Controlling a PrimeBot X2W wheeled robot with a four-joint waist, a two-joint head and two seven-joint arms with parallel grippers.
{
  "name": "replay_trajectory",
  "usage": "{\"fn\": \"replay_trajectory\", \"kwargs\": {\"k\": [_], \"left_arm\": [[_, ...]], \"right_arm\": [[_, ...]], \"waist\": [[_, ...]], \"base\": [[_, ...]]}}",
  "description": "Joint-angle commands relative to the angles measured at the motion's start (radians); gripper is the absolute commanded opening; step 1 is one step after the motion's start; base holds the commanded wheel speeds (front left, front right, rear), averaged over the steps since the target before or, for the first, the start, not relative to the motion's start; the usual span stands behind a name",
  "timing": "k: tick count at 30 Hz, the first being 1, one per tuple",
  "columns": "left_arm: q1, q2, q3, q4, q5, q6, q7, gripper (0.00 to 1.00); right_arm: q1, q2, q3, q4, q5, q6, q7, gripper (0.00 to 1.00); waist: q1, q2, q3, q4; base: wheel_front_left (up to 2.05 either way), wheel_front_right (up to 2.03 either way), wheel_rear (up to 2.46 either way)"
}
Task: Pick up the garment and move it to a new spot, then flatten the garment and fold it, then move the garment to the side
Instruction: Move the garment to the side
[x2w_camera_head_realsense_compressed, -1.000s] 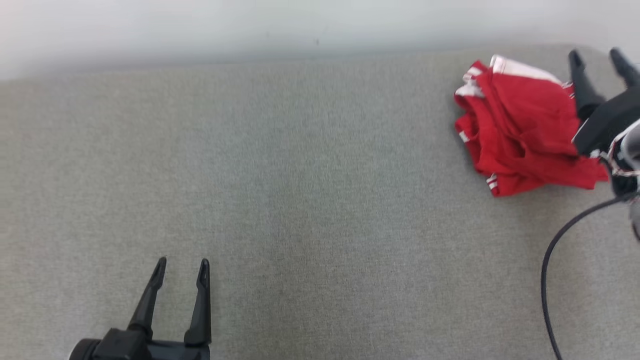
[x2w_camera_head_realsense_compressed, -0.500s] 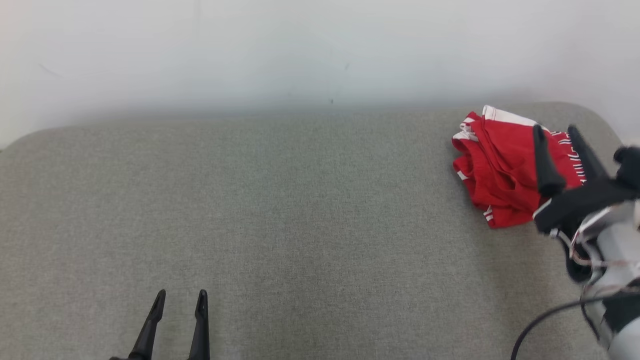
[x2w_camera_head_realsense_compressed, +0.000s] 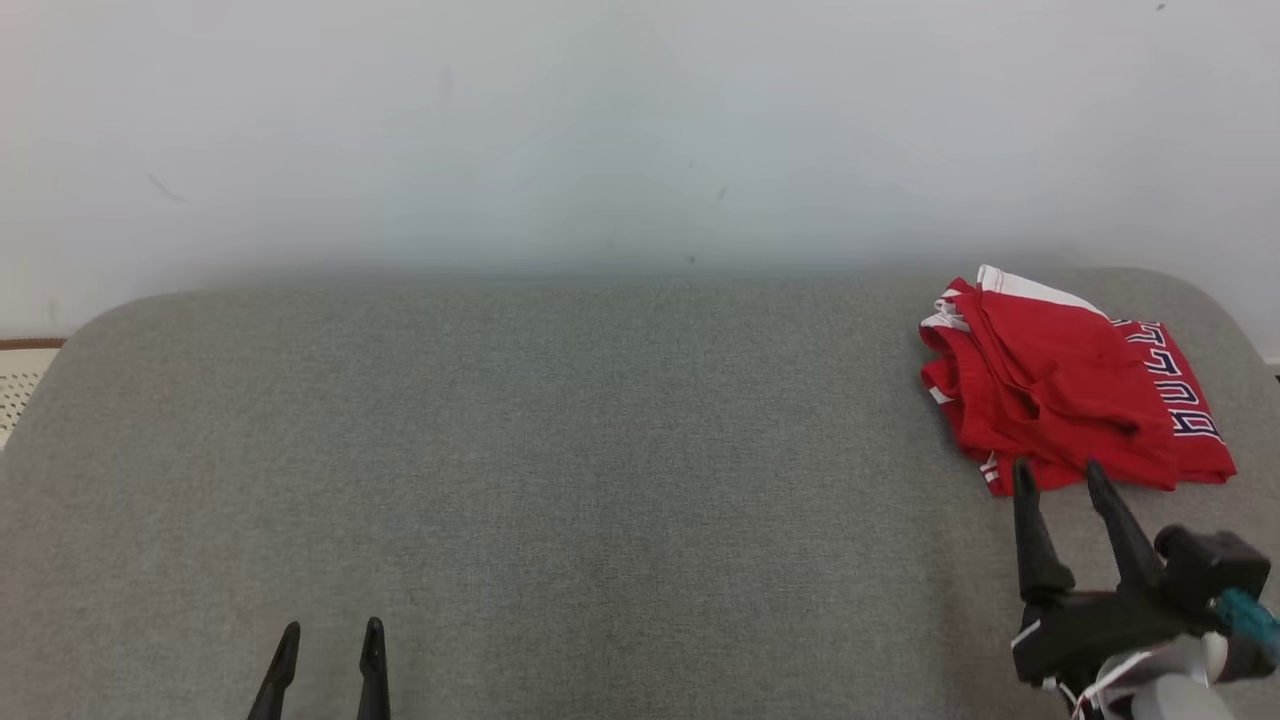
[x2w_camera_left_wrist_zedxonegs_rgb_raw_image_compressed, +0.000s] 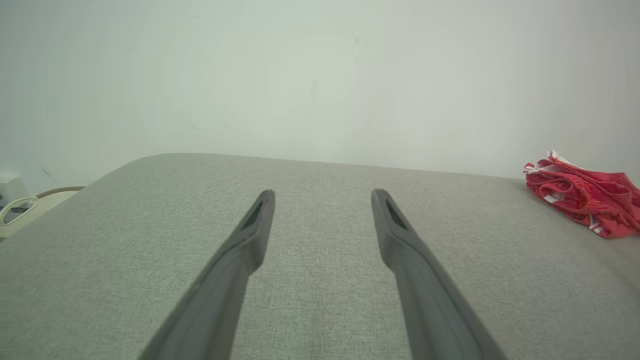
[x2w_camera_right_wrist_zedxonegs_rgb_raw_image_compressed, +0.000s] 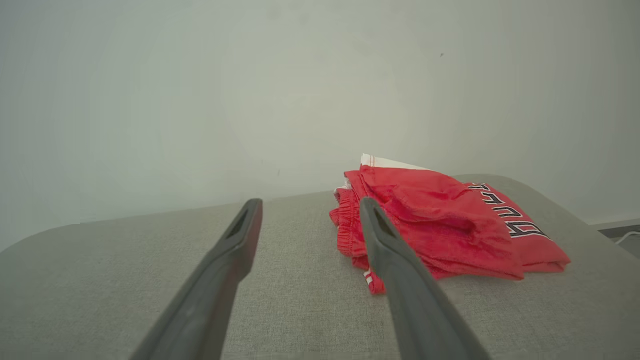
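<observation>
A: Entry, largest first. What carries the work?

B: A grey fabric-covered table top (x2w_camera_head_realsense_compressed: 600, 450) with rounded corners. A pale wall (x2w_camera_head_realsense_compressed: 600, 130) stands behind its far edge.

A: And the task's thing?

B: A red fabric garment (x2w_camera_head_realsense_compressed: 1060, 390) with white trim and dark lettering (x2w_camera_head_realsense_compressed: 1170, 390). It lies in a loose stack of several layers at the far right corner, the lettered band toward the right edge. The layers sit unevenly on the left side, so the fold isn't crisp.

A: Grippers?

B: The right gripper (x2w_camera_head_realsense_compressed: 1056, 468) has its jaws spread wide with nothing between them. Its tips are just beside the garment's near edge, pointing at it; they are clear of the cloth. The left gripper (x2w_camera_head_realsense_compressed: 331, 628) also has its jaws apart and is empty. It is at the near edge, left of centre, well apart from the garment.

A: Step in hand?

B: My judgement: the garment looks folded and set aside, so this is the close-out.

- Draw the right arm straight back along its own fingers, toward the near edge.
- Keep the tips up so neither one snags the near hem and drags the top layer open.
- Push nothing further right, since the stack already sits near that edge.
</observation>
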Motion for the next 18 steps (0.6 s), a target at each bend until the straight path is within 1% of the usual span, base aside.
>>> {"fn": "replay_trajectory", "kwargs": {"k": [1,5,8,11,16,18], "left_arm": [[0.020,0.008,0.006,-0.002,-0.003,0.005,-0.004,1.00],[0.024,0.017,0.017,0.000,-0.004,0.013,-0.004,1.00],[0.036,0.023,0.027,0.000,-0.007,0.017,-0.004,1.00],[0.045,0.030,0.034,-0.001,-0.004,0.026,-0.004,1.00],[0.057,0.039,0.031,-0.006,0.014,0.036,0.008,1.00],[0.062,0.046,0.029,-0.007,0.019,0.040,0.018,1.00]], "right_arm": [[0.038,0.017,-0.023,-0.029,-0.043,-0.001,0.004,1.00],[0.119,0.074,-0.078,-0.104,-0.114,-0.001,0.019,1.00],[0.173,0.108,-0.076,-0.160,-0.150,-0.001,0.046,1.00],[0.210,0.128,-0.088,-0.202,-0.178,-0.001,0.074,1.00],[0.248,0.155,-0.088,-0.239,-0.213,-0.001,0.102,1.00],[0.255,0.155,-0.085,-0.248,-0.232,-0.001,0.106,1.00]], "waist": [[0.0002,0.0001,-0.004,0.005],[0.0002,0.0001,-0.011,0.010],[0.0002,0.0001,-0.018,0.007],[0.0002,0.0001,-0.024,0.006],[0.0002,0.0001,-0.030,0.004],[0.0002,0.0001,-0.031,0.003]], "base": [[0.00,0.00,0.00],[0.00,0.00,0.00],[0.00,0.00,0.00],[0.00,0.00,0.00],[0.00,0.00,0.00],[0.00,0.00,0.00]]}}
